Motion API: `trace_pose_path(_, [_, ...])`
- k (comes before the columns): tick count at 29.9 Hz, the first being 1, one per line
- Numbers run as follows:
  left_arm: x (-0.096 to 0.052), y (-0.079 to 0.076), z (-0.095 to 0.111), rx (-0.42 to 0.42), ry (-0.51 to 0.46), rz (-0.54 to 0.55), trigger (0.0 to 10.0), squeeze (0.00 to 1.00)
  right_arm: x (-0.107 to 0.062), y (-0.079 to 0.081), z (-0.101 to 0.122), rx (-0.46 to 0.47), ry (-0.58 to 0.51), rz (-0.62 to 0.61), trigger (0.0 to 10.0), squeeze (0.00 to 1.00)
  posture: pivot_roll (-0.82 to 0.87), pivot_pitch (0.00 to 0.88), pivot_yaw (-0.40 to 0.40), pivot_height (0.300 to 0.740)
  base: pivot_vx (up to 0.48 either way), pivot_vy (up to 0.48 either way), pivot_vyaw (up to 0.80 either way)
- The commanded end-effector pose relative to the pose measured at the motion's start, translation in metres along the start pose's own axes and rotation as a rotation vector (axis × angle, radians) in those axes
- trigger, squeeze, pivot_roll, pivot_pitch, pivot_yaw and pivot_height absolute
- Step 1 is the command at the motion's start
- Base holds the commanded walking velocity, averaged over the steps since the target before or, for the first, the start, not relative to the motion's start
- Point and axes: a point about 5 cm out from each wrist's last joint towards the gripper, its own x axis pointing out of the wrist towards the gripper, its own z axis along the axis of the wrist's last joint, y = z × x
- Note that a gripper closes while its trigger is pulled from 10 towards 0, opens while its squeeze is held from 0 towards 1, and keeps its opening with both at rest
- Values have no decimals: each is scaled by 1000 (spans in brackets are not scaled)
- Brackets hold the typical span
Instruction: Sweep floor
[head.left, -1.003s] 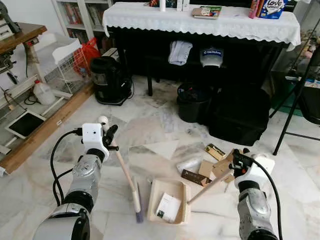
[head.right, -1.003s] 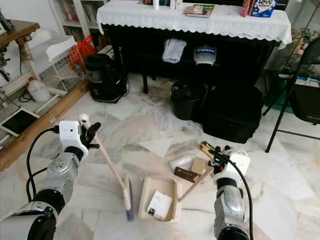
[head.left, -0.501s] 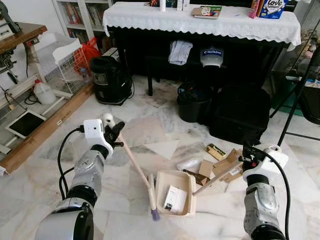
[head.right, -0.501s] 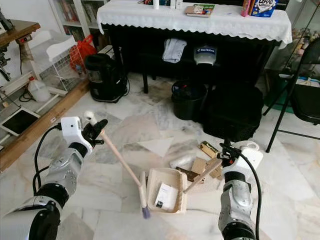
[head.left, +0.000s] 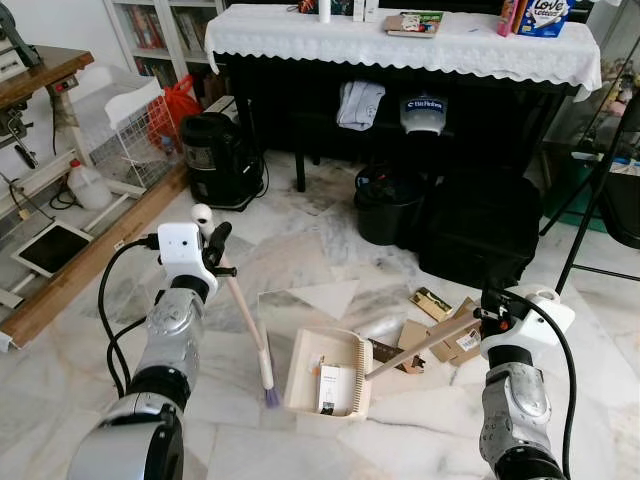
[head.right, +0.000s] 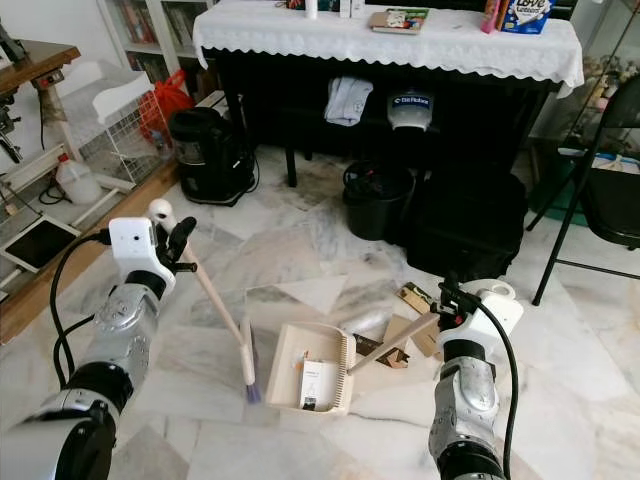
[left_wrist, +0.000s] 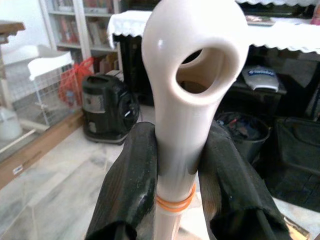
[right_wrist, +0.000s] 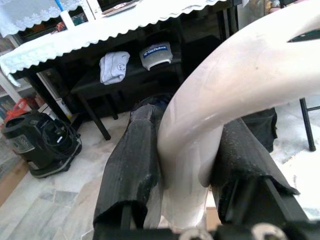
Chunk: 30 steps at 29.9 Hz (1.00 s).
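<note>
Broom (head.left: 248, 320) and dustpan (head.left: 325, 372) are both already in your grip, and both look light, stiff plastic that will swing easily from the far end, so expect little weight but plenty of leverage against the fingers. Your left gripper (left_wrist: 176, 170) is pinching the broom's pale handle just under its hanging loop, one black finger (left_wrist: 131, 185) pressed on each side, with the bristle head down on the marble floor (head.left: 300, 260) just beside the dustpan's left wall. Your right gripper (right_wrist: 186, 165) is clamped the same way round the curved top of the dustpan handle (head.left: 425, 345), which slopes down to the pan's comb edge. The smooth, glossy handles will probably want to twist or slide in a two-finger pinch, so keep strokes short and low instead of levering hard. The dustpan sits flat on the floor with a small printed card (head.left: 331, 385) in it. The scraps (head.left: 440, 335) to collect, brown cardboard pieces and a clear wrapper, lie just beyond the dustpan's right side, near the black bag (head.left: 480, 235) under the cloth-covered table (head.left: 400, 45). They look feather-light and likely to skid on polished marble, so bring the bristles round behind them and draw them gently toward the pan's open mouth.
</note>
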Motion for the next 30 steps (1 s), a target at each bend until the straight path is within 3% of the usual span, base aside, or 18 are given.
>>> trace_pose_path(1, [-3,-6,0,24,-26,-19,10000,0,6,6,17,17,-94,3,10000,0,-130,0,45,740,0,0,0])
trace_pose_path(3, [-5,-9,-3,40,-24,-32,10000,0,5,6,19,16,-112,2,10000,0,-127,0,44,740,0,0,0])
trace_pose_path(6, [-10,-28,-5,22,-51,-75,10000,0,2,9,23,-12,-140,23,10000,0,-115,0,45,740,0,0,775])
trace_pose_path(12, [-10,-37,-5,-21,-57,-110,10000,0,1,8,23,-15,-146,11,10000,0,-127,0,33,740,0,0,775])
trace_pose_path(30, [-9,-39,6,13,-116,-119,10000,0,4,7,45,-48,-196,26,10000,0,-116,0,6,740,0,0,778])
